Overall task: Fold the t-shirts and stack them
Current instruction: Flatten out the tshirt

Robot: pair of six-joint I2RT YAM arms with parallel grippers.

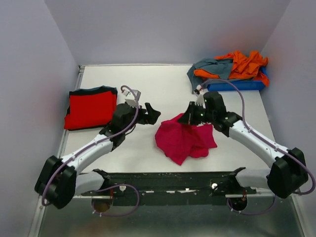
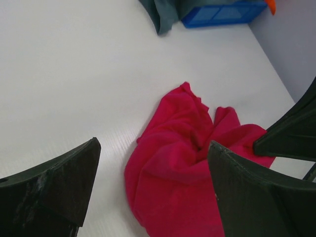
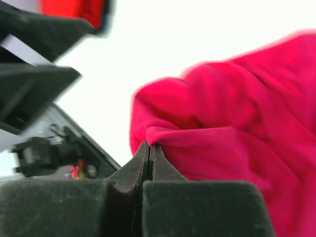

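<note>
Magenta t-shirt (image 1: 185, 140): one item, crumpled and unfolded. It lay on the white table (image 1: 148, 84) near the front middle, between your two arms.

Red t-shirt (image 1: 91, 108): one item, folded flat into a rough square with a dark edge showing along its top. It lay at the table's left side, well apart from the magenta one.

Orange t-shirt (image 1: 244, 64) and grey-teal t-shirt (image 1: 212, 66): two items, heaped loosely together at the far right corner. They were draped over the blue tray (image 1: 234, 85), and the grey-teal one spilled over its left end onto the table.

Your right gripper (image 1: 190, 118): it sat at the magenta t-shirt's far edge. In its wrist view (image 3: 149, 148) the two fingers were pressed flat together, with a fold of the magenta cloth (image 3: 237, 123) caught at their very tips.

Your left gripper (image 1: 149, 116): it was held just left of the magenta t-shirt, between it and the red one. Its wrist view (image 2: 153, 148) showed the jaws spread wide with nothing between them, and the magenta cloth (image 2: 173, 177) lay on the table below.
</note>
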